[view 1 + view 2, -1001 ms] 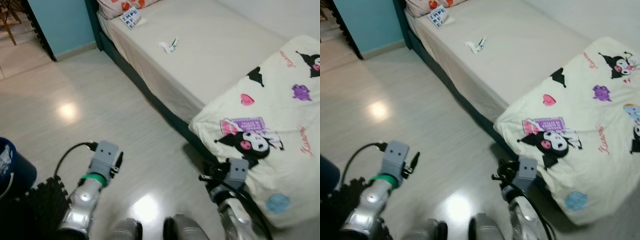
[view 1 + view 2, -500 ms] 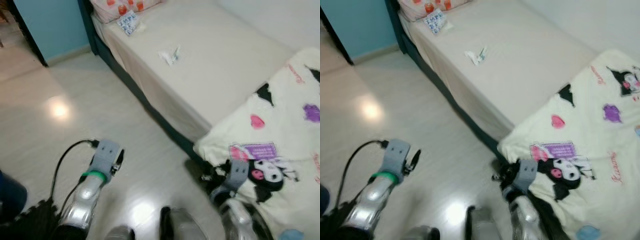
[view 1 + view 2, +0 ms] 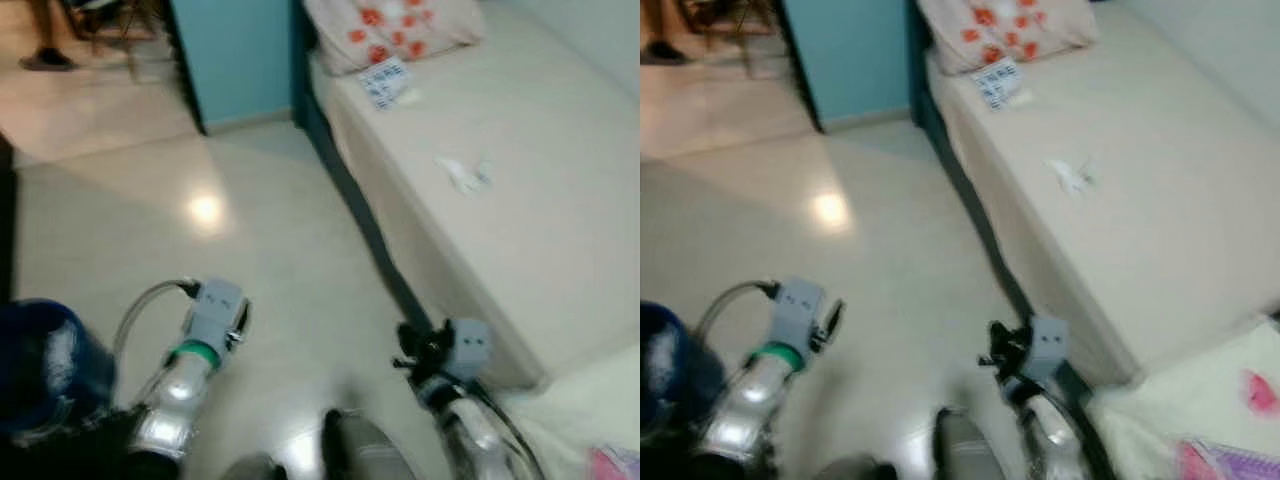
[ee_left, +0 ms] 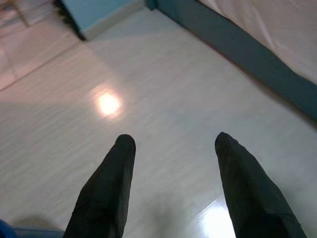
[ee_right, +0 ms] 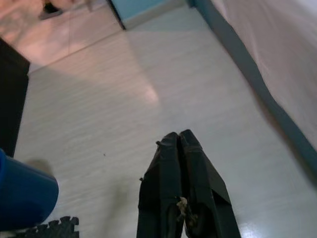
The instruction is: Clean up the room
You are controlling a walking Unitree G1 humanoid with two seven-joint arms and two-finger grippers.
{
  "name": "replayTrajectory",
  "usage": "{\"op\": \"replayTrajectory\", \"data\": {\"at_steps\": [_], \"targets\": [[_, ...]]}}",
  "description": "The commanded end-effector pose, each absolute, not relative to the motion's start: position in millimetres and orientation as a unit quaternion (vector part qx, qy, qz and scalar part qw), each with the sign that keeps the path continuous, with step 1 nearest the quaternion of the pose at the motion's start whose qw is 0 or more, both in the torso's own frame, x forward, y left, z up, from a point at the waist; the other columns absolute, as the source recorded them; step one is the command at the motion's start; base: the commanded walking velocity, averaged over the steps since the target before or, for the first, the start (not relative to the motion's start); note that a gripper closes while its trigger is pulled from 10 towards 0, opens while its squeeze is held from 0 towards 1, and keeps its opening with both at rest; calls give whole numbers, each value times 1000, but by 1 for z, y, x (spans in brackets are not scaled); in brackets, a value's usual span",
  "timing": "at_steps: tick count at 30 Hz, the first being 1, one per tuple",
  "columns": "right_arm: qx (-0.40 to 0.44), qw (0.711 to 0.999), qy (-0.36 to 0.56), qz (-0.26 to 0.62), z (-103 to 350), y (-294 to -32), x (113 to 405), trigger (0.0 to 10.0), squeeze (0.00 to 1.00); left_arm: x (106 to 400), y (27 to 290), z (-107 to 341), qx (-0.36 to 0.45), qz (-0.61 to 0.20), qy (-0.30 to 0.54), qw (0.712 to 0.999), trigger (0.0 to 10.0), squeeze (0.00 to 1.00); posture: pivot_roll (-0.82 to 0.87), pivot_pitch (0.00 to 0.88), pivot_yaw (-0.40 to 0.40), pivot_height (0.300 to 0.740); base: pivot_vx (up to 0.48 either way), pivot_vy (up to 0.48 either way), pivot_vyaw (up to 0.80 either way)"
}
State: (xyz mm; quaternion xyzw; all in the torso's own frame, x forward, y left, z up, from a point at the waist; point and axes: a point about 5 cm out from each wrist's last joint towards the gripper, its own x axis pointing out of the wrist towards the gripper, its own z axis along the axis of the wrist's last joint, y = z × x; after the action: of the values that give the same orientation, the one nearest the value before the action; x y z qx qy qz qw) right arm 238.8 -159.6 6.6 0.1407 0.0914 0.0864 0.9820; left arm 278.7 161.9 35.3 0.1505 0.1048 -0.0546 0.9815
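Observation:
A small crumpled white wrapper (image 3: 465,176) lies on the beige bed (image 3: 560,250). A printed paper card (image 3: 385,82) rests near a flowered pillow (image 3: 395,28) at the bed's head. My left gripper (image 4: 173,141) hangs open over the pale floor, nothing between its fingers. My right gripper (image 5: 178,135) is shut and holds nothing, low beside the bed's dark base. Both silver arms (image 3: 195,350) sit low in the eye views, well short of the wrapper. The eye views are blurred.
A blue bin (image 3: 40,365) stands at my left on a black foam mat (image 5: 59,228). A cartoon-print blanket (image 3: 1200,440) covers the bed's near end. A teal wall (image 3: 230,55) ends by a doorway, where a person's shoe (image 3: 45,60) shows. Open floor lies ahead.
The whole picture has shifted as the camera turned: the bed and blanket slid right, the pillow and doorway came into view, and the blue bin shows more. Both arms keep their pose.

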Motion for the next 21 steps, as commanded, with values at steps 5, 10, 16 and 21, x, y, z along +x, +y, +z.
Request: {"op": "replayTrajectory", "data": {"at_steps": [5, 10, 16, 21], "targets": [[142, 980, 104, 94, 1, -157, 234, 10000, 0, 272, 169, 27, 160, -45, 122, 978, 10000, 0, 26, 96, -16, 740, 480, 0, 663], [141, 980, 103, 96, 2, -156, 234, 10000, 0, 272, 170, 27, 161, -43, 121, 979, 10000, 0, 26, 96, -16, 740, 480, 0, 664], [138, 981, 105, 86, 1, -158, 234, 10000, 0, 274, 169, 28, 161, -45, 118, 979, 10000, 0, 26, 96, -16, 740, 480, 0, 110], [140, 981, 108, 77, 0, -159, 234, 10000, 0, 274, 168, 28, 160, -48, 115, 979, 10000, 0, 26, 96, -16, 740, 480, 0, 0]]}}
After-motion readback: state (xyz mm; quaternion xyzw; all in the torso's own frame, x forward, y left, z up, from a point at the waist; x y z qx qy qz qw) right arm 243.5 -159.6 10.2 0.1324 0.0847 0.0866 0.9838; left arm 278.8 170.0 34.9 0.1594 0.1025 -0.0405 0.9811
